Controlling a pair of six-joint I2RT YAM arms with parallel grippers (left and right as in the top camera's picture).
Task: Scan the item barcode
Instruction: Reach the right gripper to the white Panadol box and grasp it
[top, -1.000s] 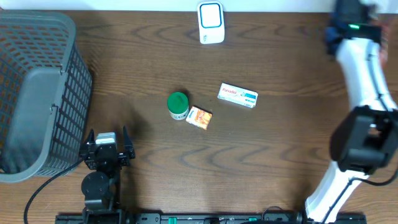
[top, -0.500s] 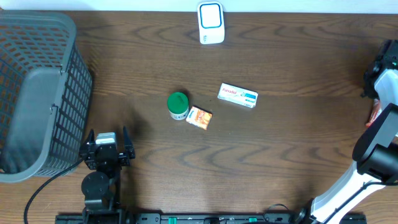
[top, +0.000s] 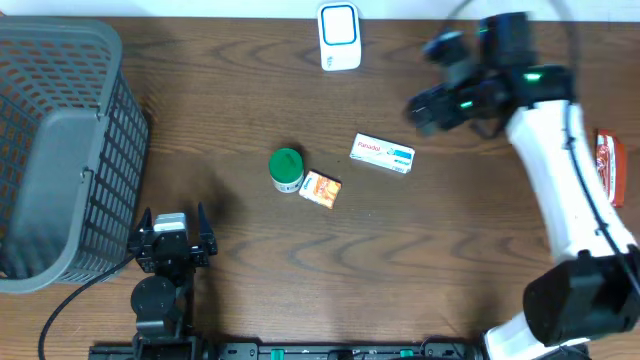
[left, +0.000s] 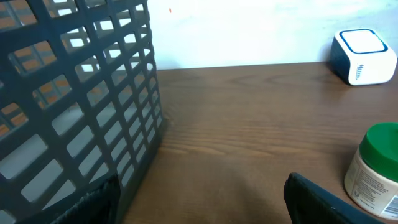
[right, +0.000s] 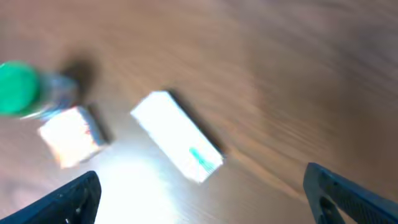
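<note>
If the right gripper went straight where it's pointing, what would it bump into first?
Probably the white medicine box, which sits between the right gripper's open fingers in the wrist view. That view is blurry, so depth is uncertain.

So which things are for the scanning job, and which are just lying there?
For the job: scanner, white box, right gripper near it, jaws open.
Lying about, for now: green-lidded jar, orange box, basket, red packet.
</note>
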